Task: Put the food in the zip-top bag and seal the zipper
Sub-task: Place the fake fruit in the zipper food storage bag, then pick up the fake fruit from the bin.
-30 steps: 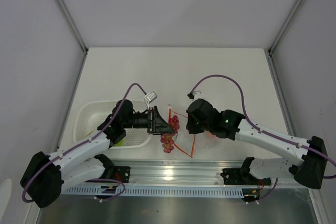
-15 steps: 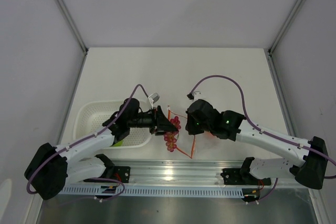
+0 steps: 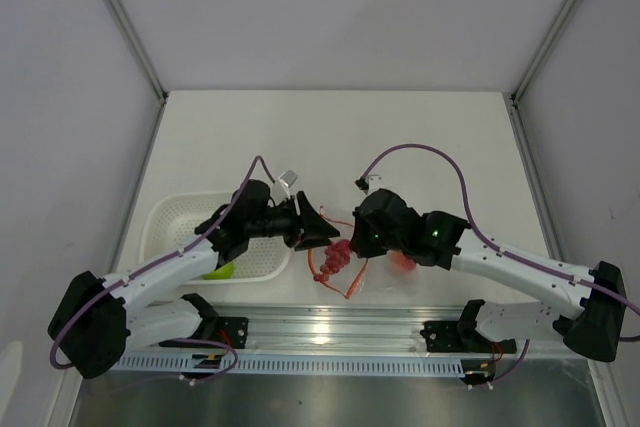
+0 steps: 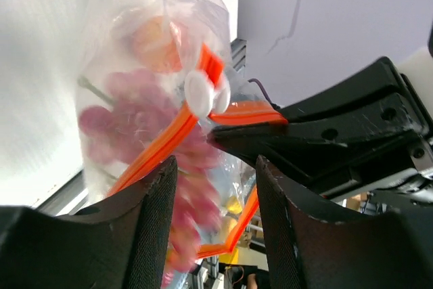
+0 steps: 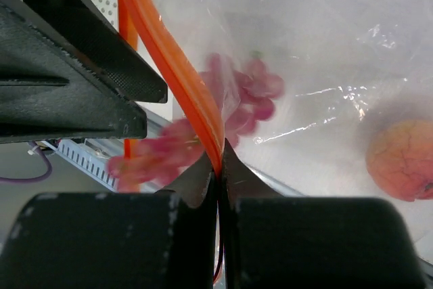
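The clear zip-top bag lies between my arms, with its orange-red zipper gaping open. My right gripper is shut on the zipper strip and holds the mouth up; its fingertips pinch it. My left gripper is open at the mouth. The red grapes are blurred, loose between its fingers and at the zipper. They also show in the right wrist view. The peach lies inside the bag. The green apple sits in the basket. No mango shows clearly.
The white perforated basket stands left of the bag, under my left arm. A white slider sits on the zipper. The metal rail runs along the near table edge, close to the bag.
My left gripper moved down at the bag's mouth and opened. The grapes left its grip and are now moving at the mouth. The right gripper kept its hold.
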